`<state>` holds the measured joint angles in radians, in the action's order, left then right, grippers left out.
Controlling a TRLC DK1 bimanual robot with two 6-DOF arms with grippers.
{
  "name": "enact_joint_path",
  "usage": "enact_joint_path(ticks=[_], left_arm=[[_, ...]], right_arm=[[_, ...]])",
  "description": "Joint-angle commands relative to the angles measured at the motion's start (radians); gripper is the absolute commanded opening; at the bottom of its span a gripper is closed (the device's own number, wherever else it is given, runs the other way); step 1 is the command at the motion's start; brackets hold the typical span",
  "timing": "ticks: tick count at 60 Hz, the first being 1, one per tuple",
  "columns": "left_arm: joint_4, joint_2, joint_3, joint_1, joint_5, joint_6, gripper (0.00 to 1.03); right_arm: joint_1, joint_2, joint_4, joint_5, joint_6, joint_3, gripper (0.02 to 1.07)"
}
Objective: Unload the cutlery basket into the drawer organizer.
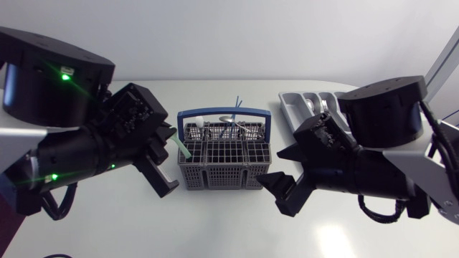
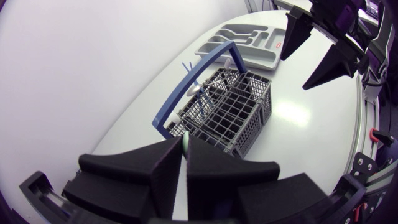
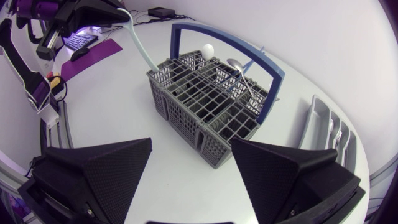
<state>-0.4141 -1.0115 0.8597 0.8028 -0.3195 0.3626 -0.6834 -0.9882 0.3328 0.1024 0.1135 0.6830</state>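
My left jaws were clenched on the upper end of a pale green plastic utensil (image 1: 182, 147); in the left wrist view only a thin sliver of it showed, pinched flat between the two wedges. From the jaws its long axis slanted down and toward the cutlery basket (image 1: 222, 175). In the right wrist view its lower end was at the basket's left corner. I could not tell whether it was clear of the rim or whether the working end was a fork, spoon or knife.

My right jaws were released, spread wide and holding nothing. They hung low at the right of centre in the head view, just beside the basket's right end.

What mattered was where the drawer organizer (image 1: 290, 107) lay. It sat at the upper right of the head view, on the far side of the basket from my left jaws, and my right arm was much nearer to it. I judged that my left arm would have to lift the utensil free, carry it over the blue handle (image 1: 224, 113) and turn it in line with the organizer's slots.

A metal spoon (image 3: 240, 70) and a white round-ended utensil (image 3: 207, 50) stood in the basket's far compartments.
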Motion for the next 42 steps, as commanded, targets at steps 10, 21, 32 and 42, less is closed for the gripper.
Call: enact_joint_path(ticks=[10, 21, 32, 42], left_arm=[[0.009, 0.05, 0.065, -0.059, 0.109, -0.062, 0.24], [0.032, 0.028, 0.11, -0.203, 0.341, -0.14, 0.24], [0.095, -0.024, 0.125, -0.244, 0.462, -0.205, 0.24], [0.13, -0.091, 0.139, -0.24, 0.548, -0.241, 0.25]], right_arm=[[-0.082, 0.092, -0.064, -0.049, 0.048, -0.033, 0.95], [-0.192, 0.149, -0.135, -0.159, 0.101, -0.043, 0.95], [-0.271, 0.14, -0.271, -0.276, 0.166, -0.073, 0.95], [-0.303, 0.082, -0.419, -0.351, 0.242, -0.096, 0.93]])
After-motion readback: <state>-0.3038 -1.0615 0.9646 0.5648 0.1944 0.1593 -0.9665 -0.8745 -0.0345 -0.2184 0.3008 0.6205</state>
